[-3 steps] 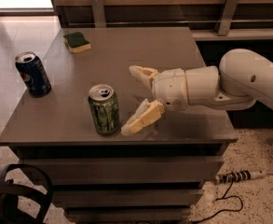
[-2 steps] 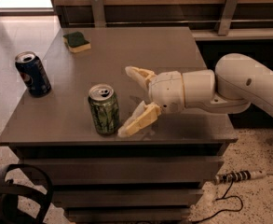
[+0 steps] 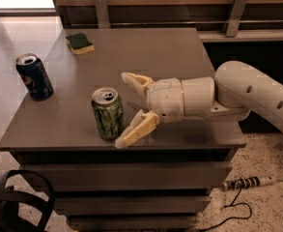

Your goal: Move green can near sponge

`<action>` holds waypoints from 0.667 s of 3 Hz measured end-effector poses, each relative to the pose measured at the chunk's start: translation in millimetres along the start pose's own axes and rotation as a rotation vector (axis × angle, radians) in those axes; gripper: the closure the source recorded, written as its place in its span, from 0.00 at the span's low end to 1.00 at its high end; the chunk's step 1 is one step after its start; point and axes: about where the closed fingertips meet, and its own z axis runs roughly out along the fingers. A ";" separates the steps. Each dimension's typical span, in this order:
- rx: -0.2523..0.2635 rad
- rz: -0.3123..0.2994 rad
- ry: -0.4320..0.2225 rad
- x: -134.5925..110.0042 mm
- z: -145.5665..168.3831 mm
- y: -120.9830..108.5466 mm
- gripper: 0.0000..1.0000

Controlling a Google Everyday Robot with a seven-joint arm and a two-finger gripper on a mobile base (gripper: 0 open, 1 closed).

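The green can (image 3: 107,112) stands upright near the front edge of the grey table (image 3: 146,57). It has a pale leafy pattern and a silver top. My gripper (image 3: 123,109) reaches in from the right, open, its two cream fingers spread just right of the can, one behind and one in front. The front fingertip (image 3: 121,141) lies low beside the can's base. The sponge (image 3: 79,42), dark green over pale yellow, lies at the table's far left corner, well away from the can.
A dark blue Pepsi can (image 3: 34,76) stands upright near the table's left edge. A wooden wall with metal brackets (image 3: 101,8) runs behind the table. A black chair part (image 3: 15,202) sits on the floor at front left. A cable (image 3: 242,187) lies on the floor at right.
My gripper has moved left toward the green can, its front finger now close beside the can's base. The cans and sponge have not moved.
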 end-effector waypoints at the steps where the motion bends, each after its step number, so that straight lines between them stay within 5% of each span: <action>1: -0.035 0.033 0.010 2.8 12.5 5.1 0.00; 2: -0.039 0.031 0.010 1.4 14.4 6.1 0.18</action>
